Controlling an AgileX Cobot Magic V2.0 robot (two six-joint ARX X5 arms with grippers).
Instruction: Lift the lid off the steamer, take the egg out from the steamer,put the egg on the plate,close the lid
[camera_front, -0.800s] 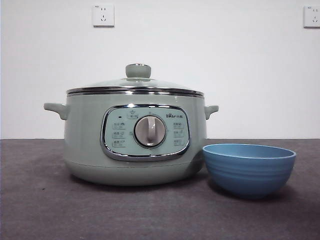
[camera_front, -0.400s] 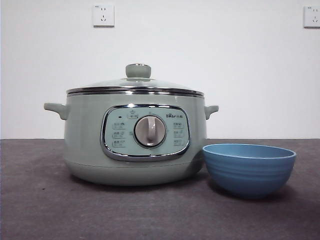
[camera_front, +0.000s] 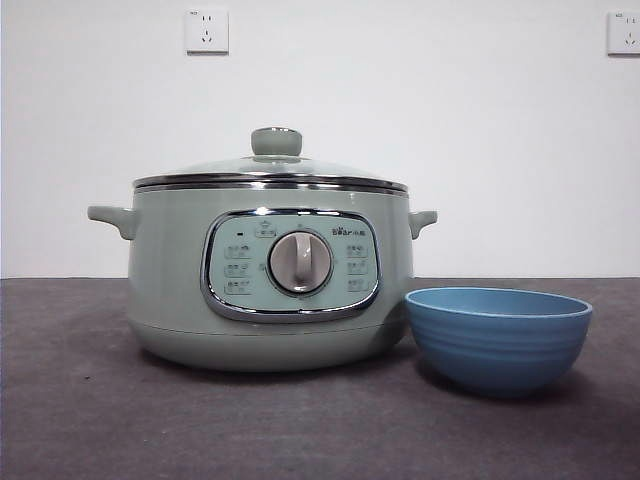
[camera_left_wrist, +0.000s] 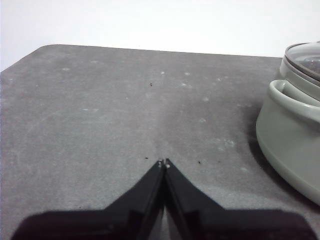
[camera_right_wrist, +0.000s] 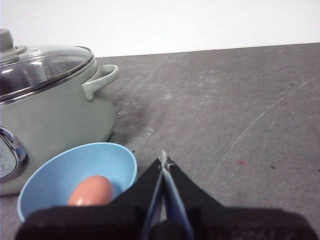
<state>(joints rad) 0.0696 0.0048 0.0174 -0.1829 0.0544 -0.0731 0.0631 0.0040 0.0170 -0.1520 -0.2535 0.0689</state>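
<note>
Wrist views: left gripper (camera_left_wrist: 163, 163), right gripper (camera_right_wrist: 164, 161) closed, over table (camera_left_wrist: 100, 110).

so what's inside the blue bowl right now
One brown egg lies in the plate, as the right wrist view shows. The bowl's near side is hidden behind the right gripper; from the front its wall hides the inside.

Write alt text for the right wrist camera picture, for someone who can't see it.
A brown egg lies in a blue bowl on a grey table, beside a pale green pot whose glass lid is on. The right gripper, fingers shut and empty, is next to the bowl.
</note>
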